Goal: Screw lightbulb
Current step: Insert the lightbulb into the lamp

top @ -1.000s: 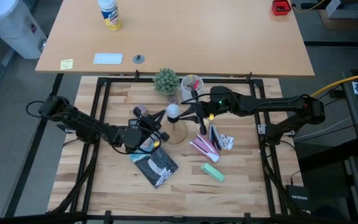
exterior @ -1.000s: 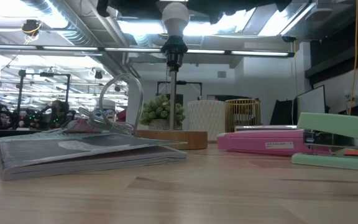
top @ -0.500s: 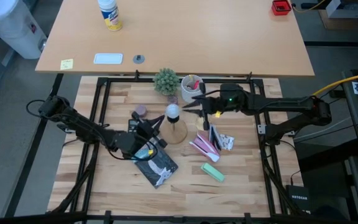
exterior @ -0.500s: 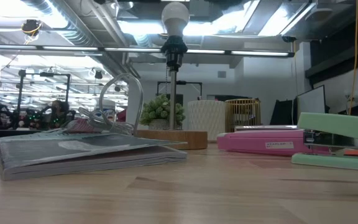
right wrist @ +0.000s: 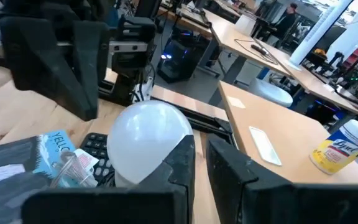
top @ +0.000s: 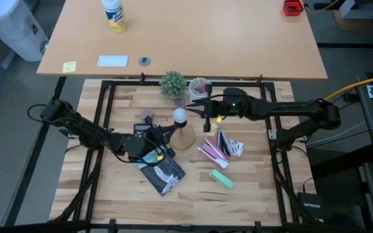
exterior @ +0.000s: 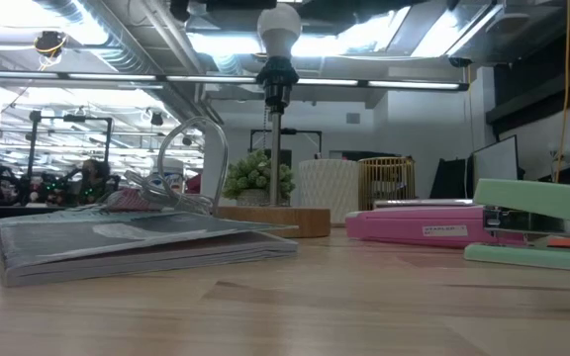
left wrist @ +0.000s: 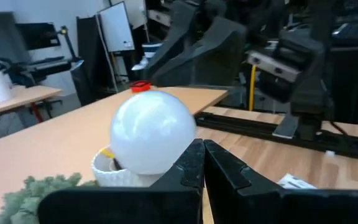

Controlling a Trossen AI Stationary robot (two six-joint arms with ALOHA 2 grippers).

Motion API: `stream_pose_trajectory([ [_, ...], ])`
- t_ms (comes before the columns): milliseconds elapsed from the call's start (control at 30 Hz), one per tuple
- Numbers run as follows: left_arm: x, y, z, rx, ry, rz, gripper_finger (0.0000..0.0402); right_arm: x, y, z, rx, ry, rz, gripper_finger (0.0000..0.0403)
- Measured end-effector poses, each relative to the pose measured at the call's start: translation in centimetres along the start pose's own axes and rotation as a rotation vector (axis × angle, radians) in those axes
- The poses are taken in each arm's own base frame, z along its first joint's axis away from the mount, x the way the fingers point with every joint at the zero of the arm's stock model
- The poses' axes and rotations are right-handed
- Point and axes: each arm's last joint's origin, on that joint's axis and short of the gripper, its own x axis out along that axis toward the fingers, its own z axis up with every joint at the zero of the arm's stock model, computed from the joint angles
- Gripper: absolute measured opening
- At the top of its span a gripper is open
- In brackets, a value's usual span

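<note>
Since a second ago the right gripper [top: 201, 107] has drawn a little away from the lightbulb [top: 180, 116] and now sits just beside it toward the cup side, while the left gripper [top: 171, 127] has shifted to point at the bulb from the other side. The left gripper has its fingers closed together, the right has them slightly apart, and both hold nothing. In the low view the arms are cut off at the top edge, so only dark shapes show above the bulb. The bulb's grey screw base is hidden inside the black socket [exterior: 276, 72]. The bulb stands upright on top of the wooden-based lamp stand [top: 185, 137]; its glass is round, whitish and matte, filling the middle of both wrist views.
</note>
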Motion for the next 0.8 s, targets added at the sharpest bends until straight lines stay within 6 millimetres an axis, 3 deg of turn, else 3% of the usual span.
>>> stream_pose_trajectory([
  [367, 0.02, 0.26, -0.13, 0.019, 0.013, 0.086, 0.0001, 0.69, 0.27, -0.58, 0.007, 0.022, 0.014, 0.0044],
  [800, 0.32, 0.81, -0.31, 0.028, 0.03, 0.202, 0.0001, 0.65, 0.71, -0.66, 0.117, -0.002, 0.148, 0.0044],
])
